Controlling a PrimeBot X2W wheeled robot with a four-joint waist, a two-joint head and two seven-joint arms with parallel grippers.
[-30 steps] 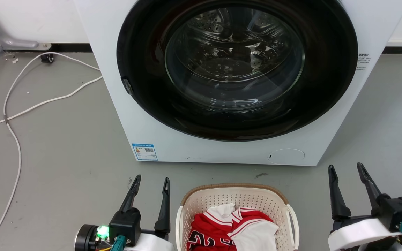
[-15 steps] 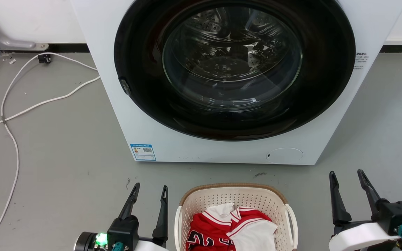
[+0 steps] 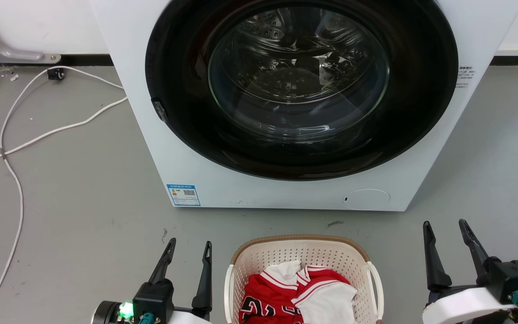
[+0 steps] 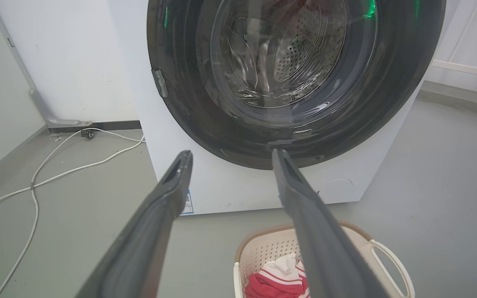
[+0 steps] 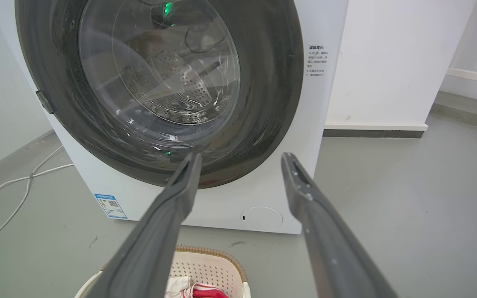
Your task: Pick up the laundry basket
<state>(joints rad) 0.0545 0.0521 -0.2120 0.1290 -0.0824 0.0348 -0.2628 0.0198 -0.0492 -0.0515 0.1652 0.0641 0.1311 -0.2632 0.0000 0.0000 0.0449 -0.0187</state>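
Open grey floor (image 3: 83, 202) lies on both sides of me, bounded ahead by 1 white washing machine (image 3: 223, 189) and crossed at far left by white cable (image 3: 61, 129). The 1 laundry basket (image 3: 301, 237) sits on the floor between my 2 pincers, just beside my left pincer (image 3: 189, 243) and farther from my right pincer (image 3: 444, 223), with red-and-white clothes (image 3: 281, 292) inside. Both pincers are spread wide and grip nothing, fingers pointing toward the machine.
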